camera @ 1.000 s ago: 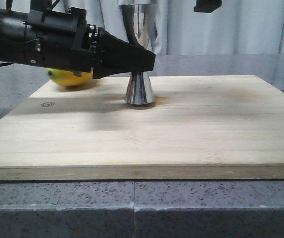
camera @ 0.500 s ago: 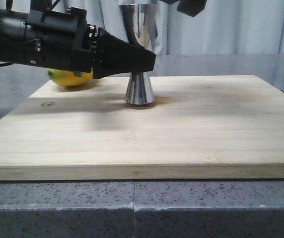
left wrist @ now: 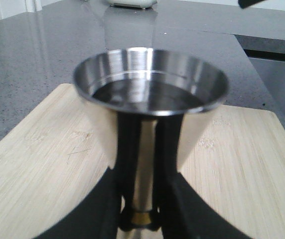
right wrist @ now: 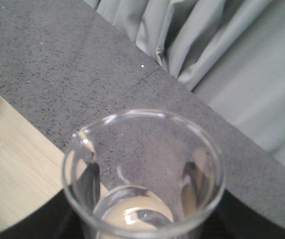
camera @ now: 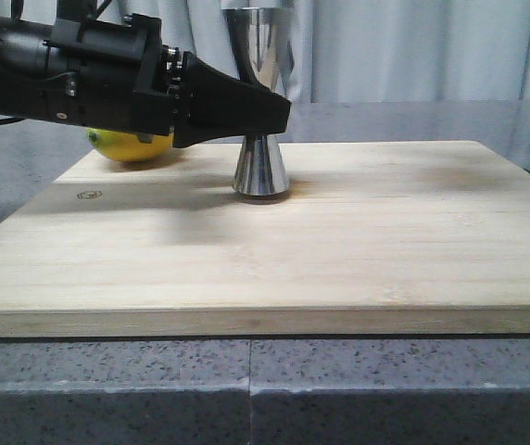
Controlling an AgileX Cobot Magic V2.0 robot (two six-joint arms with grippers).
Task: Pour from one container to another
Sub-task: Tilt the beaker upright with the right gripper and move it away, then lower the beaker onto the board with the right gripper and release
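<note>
One steel jigger point(camera: 261, 111) stands upright on the wooden board point(camera: 358, 241), clenched at its narrow gold-banded waist by the left pincer point(camera: 279, 116); dark liquid is seen in its upper cup point(left wrist: 150, 82). The glass beaker point(right wrist: 143, 174) is held upright in the right pincer, whose fingers are glimpsed through the glass, above the grey counter point(right wrist: 43, 45). A lemon point(camera: 131, 146) lies behind the left arm.

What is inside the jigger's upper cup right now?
The jigger holds dark liquid partway up its top cup, seen from the left wrist. Its depth can't be judged; the lower cup's inside is hidden, standing on the cutting board.
</note>
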